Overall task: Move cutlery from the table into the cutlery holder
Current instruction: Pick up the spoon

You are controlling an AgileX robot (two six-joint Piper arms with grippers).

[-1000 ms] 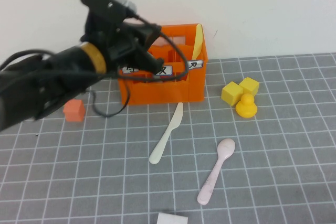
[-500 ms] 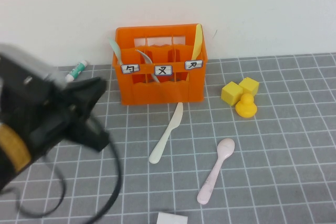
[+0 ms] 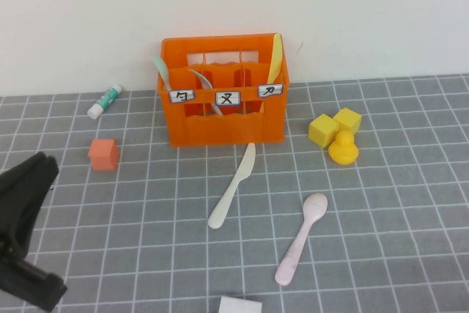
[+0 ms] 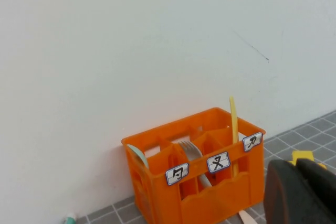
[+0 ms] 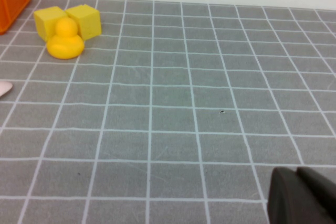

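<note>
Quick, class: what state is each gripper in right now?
Left gripper: at the table's near-left corner, closed and empty.
Right gripper: low over the mat, closed and empty.

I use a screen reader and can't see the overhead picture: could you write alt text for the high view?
An orange plastic cutlery holder stands by the wall, already holding three utensils, while a cream plastic knife and pink plastic spoon lie on the grey gridded mat in front. The left hand sits at the mat's near-left edge; the right hand is out of view.

Orange holder (image 3: 226,115) upright w/ cutlery; cream knife (image 3: 233,186) & pink spoon (image 3: 301,238) flat in front.
</note>
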